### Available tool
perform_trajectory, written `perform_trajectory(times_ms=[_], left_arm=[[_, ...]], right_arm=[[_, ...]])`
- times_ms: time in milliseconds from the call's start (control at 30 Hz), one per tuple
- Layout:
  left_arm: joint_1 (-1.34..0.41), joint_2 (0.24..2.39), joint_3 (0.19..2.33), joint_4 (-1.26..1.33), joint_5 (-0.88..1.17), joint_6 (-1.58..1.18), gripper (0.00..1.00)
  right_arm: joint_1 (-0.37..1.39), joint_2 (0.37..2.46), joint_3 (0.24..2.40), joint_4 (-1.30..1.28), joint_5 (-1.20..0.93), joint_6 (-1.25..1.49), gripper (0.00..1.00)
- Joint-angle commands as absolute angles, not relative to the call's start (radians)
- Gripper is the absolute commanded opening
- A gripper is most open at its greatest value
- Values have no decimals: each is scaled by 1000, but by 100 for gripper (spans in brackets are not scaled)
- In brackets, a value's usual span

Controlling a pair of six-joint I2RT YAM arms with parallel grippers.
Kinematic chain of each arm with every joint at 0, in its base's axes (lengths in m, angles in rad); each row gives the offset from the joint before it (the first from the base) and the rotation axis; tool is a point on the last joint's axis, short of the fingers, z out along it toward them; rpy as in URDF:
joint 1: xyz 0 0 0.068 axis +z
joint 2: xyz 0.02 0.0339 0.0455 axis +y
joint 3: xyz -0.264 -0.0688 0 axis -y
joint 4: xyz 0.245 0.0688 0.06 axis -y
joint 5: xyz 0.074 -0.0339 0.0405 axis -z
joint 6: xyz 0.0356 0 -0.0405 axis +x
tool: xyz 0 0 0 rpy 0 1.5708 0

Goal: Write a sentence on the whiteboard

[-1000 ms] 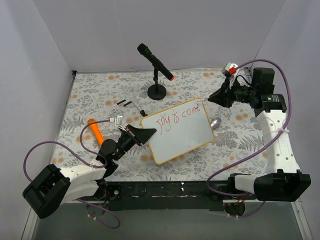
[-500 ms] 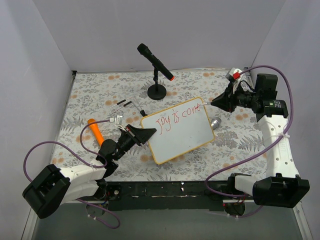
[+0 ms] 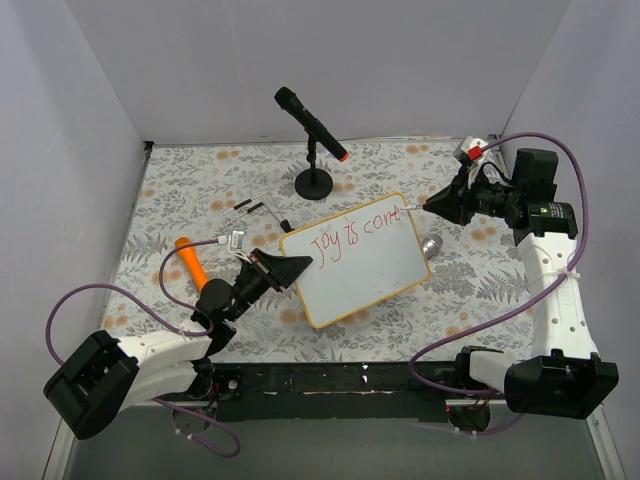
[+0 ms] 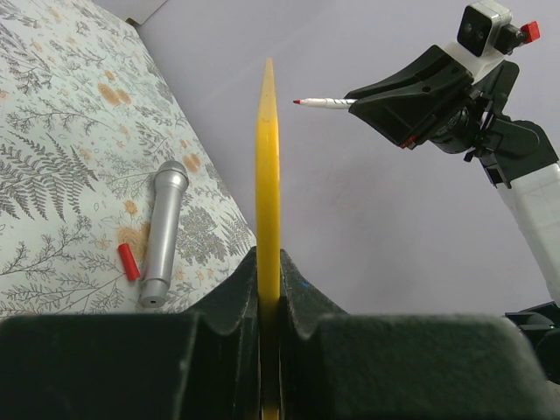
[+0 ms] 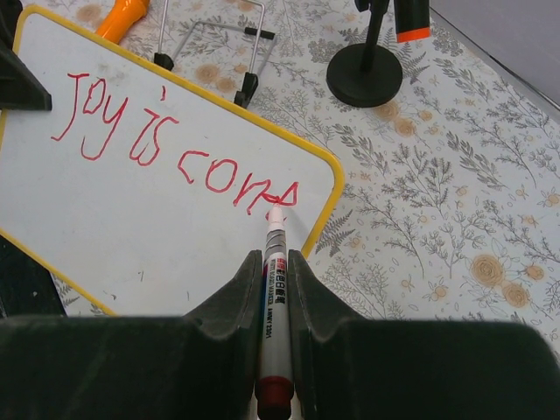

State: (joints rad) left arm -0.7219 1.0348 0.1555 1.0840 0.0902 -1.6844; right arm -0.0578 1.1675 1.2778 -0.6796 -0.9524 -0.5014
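From the top camera: the whiteboard (image 3: 372, 272) lies at mid-table, its long axis running from near-left to far-right. The left gripper (image 3: 298, 266) is clamped on the board's left short edge. The right gripper (image 3: 432, 201) comes in from the far right, pinching a marker (image 3: 411, 206) whose tip points at the board's far-right corner. The sentence (image 3: 355, 232), in red, runs along the far long edge and ends almost at that corner. A silver microphone (image 3: 432, 246) lies just beside the right short edge.

From the left wrist camera: the board shows edge-on, a yellow blade pinched between the closed jaws. The marker tip sits off to the right of that edge with a sliver of background between them, so I judge that it hovers off the writing face rather than touching it. A red cap (image 4: 129, 262) lies near the microphone.

From the right wrist camera: the jaws are narrow around the marker barrel, and the tip sits right at the last red stroke. Little white is left between that stroke and the frame. The open space lies near-left of the tip, beneath the written line. Any further words probably belong down there, and the right arm is the nearer one.
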Motion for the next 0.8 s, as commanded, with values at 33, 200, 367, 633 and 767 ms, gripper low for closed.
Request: perform_trajectory(times_ms=[33,200,367,633,767], left_arm=[[-715,999,167,1192,80,-1713,0],[-712,1003,172,1198,84,-1718,0],[-710,1000,176,1190,84,-1715,0],[-710,1014,176,1209,94,-1718,0],[-710,1012,175,1212,92,-1718,0]], right_arm=[[-66,1154,1284,-655,-950,-509,1],[-66,1155,1285,-652,-913,-505,1],[-66,1167,1290,-634,-879,-482,1],[-64,1201,1278,-614,-894,-453,1],[-61,1209,1278,-603,-890,-446,1]])
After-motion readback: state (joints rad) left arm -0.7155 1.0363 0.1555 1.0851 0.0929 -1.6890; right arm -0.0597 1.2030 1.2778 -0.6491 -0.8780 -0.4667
